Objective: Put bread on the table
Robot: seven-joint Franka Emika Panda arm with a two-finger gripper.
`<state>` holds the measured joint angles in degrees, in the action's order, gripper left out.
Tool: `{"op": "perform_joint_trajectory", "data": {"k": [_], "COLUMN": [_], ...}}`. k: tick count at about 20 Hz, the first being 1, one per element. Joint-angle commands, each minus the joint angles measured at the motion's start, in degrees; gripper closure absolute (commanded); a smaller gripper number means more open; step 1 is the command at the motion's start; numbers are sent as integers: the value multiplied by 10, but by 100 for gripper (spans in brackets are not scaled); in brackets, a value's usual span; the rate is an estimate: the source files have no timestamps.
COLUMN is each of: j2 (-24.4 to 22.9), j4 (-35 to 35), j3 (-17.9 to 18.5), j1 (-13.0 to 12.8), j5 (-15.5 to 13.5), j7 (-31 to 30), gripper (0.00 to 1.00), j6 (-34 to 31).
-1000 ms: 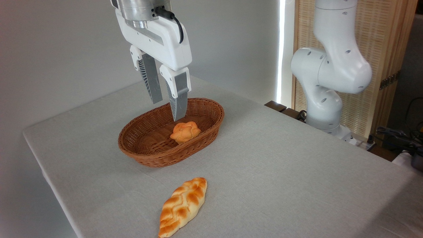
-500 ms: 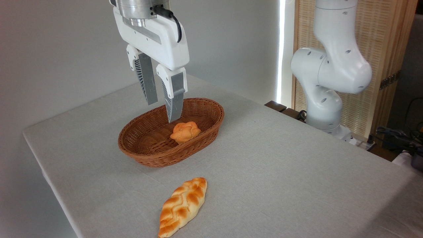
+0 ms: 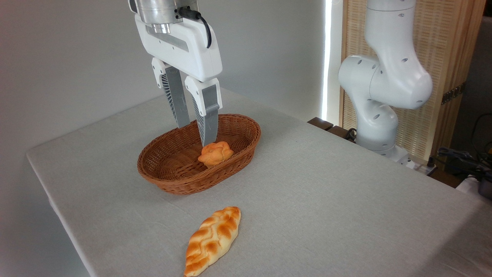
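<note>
Your two-finger gripper (image 3: 196, 134) hangs over the oval brown wicker basket (image 3: 169, 181), its grey ribbed fingers (image 3: 206, 119) pointing down and leaning a little to the right. The fingers stand wide apart with nothing between them, so you can read the claw as released and empty. Its tips sit well above the basket's rim; from this angle you cannot tell whether the nearer fingertip touches the small round orange knotted bun (image 3: 215, 153) or only overlaps it in view.

Look at the arm's pose: the white gripper body is tilted, its upper end toward the left and its fingers toward the right, under a silver wrist flange at the top edge with a black cable looping down its right side. The white arm base and lower links (image 3: 380, 88) stand upright off the table's far right corner, in front of a pale slatted wooden screen (image 3: 442, 57).

The long braided loaf, golden yellow with orange-brown crust ridges (image 3: 212, 240), already lies flat on the large table covered in light grey-white woven cloth (image 3: 326, 192). You will find it near the front edge, well apart from the basket and from the claw, lying diagonally with one pointed end toward the basket and the other toward the table's front edge.
</note>
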<state>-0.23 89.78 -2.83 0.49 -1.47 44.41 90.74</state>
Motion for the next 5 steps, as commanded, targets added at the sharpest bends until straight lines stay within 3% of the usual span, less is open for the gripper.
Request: {"op": "perform_joint_trajectory", "data": {"k": [1, 5], "j2": [-12, -12], "j4": [11, 11], "j3": [-1, -1], "j1": [-1, -1], "j5": [9, 9], "j7": [2, 3], "gripper": [0, 0], "j6": [-17, -19]}}
